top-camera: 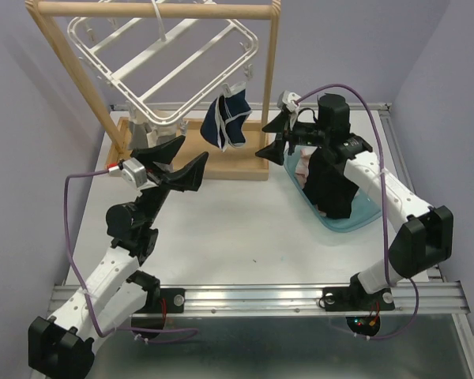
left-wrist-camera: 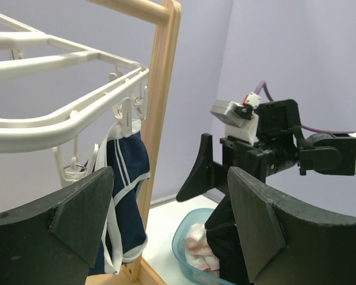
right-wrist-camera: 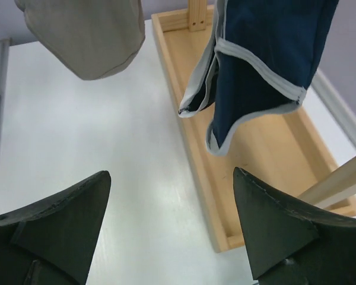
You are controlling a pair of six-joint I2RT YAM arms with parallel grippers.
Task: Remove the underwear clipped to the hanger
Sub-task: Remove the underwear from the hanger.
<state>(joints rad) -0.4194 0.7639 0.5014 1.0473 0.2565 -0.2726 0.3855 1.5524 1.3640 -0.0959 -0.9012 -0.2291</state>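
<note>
Two pieces of underwear are hanging from the hanger [top-camera: 166, 55]. A navy pair with white trim [top-camera: 225, 122] is dangling from a clip at the hanger's lower right corner, and a grey pair [right-wrist-camera: 83, 35] is drooping below its lower left corner. The hanger itself is hanging tilted from the wooden stand [top-camera: 158, 9].

Both arms are holding nothing. The left arm's jaws are standing wide, just in front of the hanger and pointing toward the navy pair. The right arm's jaws are also gaping wide, just right of that same corner and facing the navy cloth from the other side. Further right of the hanger, a blue tub [top-camera: 359, 221] is holding cloth, some of it pink.

Judging from this, the navy pair is looking like the next target, and several things could be going wrong. Both arms are closing on one small garment, so their fingers could be colliding beside the hanger's corner. A pull on the cloth while the clip is gripping it could be swinging the loosely hung hanger, dragging it along the rail or lifting its hook off. A grab aimed too high could be catching the clip or the hanger's bar instead of fabric.
</note>
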